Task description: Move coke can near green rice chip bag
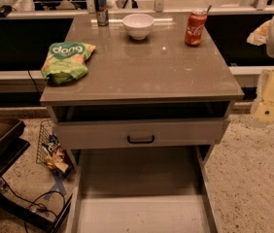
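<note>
The coke can (195, 28), red with white script and a silver top, stands upright at the far right of the grey table top (151, 72). The green rice chip bag (66, 59), light green with white "dang" lettering, lies at the table's left edge, nearer the front. My gripper (267, 109) hangs off the table's right side, above the level of the top and well to the right and front of the can. It holds nothing that I can see.
A white bowl (138, 25) sits at the far middle of the table. A slim blue-and-silver can (100, 8) stands at the far left. A drawer (141, 132) sits wide open under the top. A wire basket with snack packets (52, 152) and cables lie on the floor at left.
</note>
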`<state>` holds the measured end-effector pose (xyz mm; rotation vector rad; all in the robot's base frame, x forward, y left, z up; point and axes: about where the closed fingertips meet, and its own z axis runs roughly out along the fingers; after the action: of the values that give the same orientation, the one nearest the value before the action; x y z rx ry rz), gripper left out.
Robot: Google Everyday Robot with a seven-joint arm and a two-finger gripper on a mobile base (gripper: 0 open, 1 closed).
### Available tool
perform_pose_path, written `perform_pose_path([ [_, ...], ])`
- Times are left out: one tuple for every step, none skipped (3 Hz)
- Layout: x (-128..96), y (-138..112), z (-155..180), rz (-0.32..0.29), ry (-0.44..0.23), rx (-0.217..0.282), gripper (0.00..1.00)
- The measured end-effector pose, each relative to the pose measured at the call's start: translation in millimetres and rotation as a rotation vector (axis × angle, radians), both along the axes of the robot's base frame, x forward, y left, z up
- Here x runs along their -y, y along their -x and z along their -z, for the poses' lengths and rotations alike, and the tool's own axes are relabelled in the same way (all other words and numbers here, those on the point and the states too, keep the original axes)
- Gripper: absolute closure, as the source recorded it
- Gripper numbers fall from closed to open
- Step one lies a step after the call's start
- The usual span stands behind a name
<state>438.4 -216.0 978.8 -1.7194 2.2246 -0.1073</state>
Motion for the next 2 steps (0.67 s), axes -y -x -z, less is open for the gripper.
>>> perform_pose_path([
  [0.0, 0.0, -0.1, 0.0, 0.0, 0.0, 0.0],
  [3.4, -2.2, -5.0, 0.024, -0.007, 0.011, 0.0],
])
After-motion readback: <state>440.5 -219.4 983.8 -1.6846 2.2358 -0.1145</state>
